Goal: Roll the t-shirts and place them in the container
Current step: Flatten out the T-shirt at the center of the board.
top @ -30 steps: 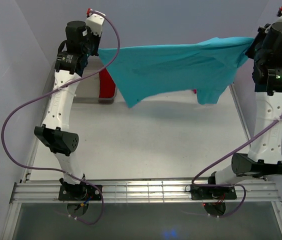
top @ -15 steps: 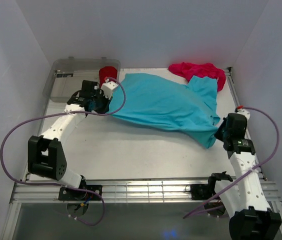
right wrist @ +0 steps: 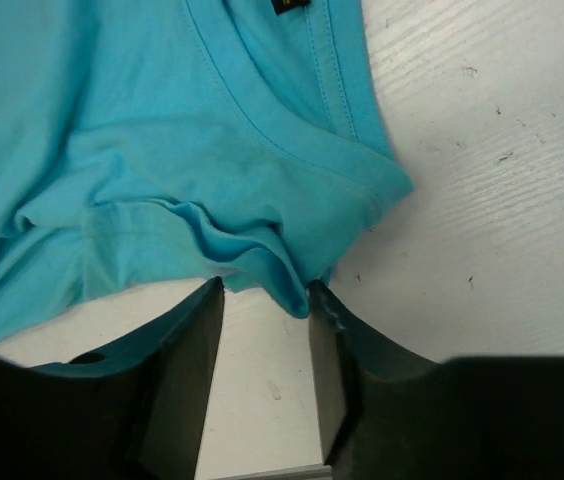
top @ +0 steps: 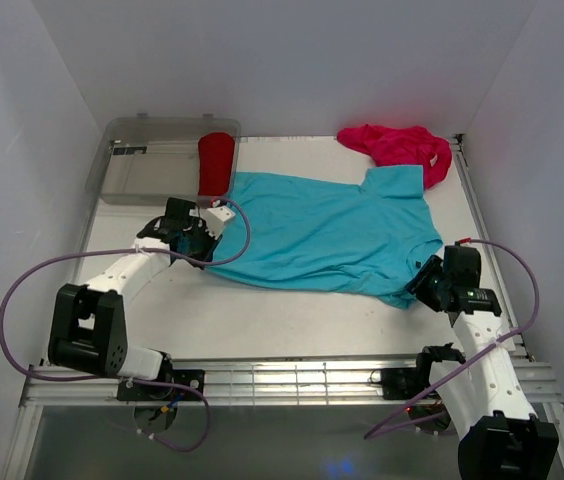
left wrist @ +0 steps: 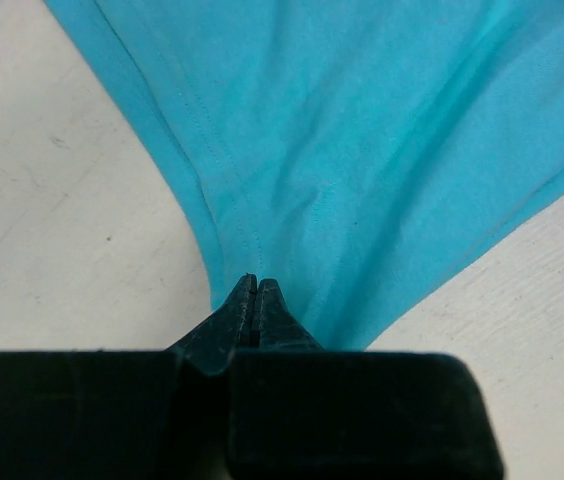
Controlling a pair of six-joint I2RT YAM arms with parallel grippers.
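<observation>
Nearest, both arms lie low over the tabletop [top: 262,320]. The right arm [top: 482,340] reaches from the near edge along the right edge. The left arm [top: 127,270] folds at its elbow and stretches inward from the left edge.

Only the right wrist view shows the right jaws standing apart, with a bunched fold of the blue shirt [top: 327,230] between their tips, unpinched. That view also catches a small dark label [right wrist: 292,5] inside the collar, its writing too small to read. Only the left wrist view shows the left jaws pressed together on the shirt's hem, creases fanning out from them.

From above, the blue shirt lies spread across the tabletop's middle. Beyond it, the red shirt [top: 216,163] sits at the right side of a clear bin [top: 127,175] in the far left corner. The pink shirt [top: 397,145] lies crumpled in the far right corner, just beside the blue one's sleeve.
</observation>
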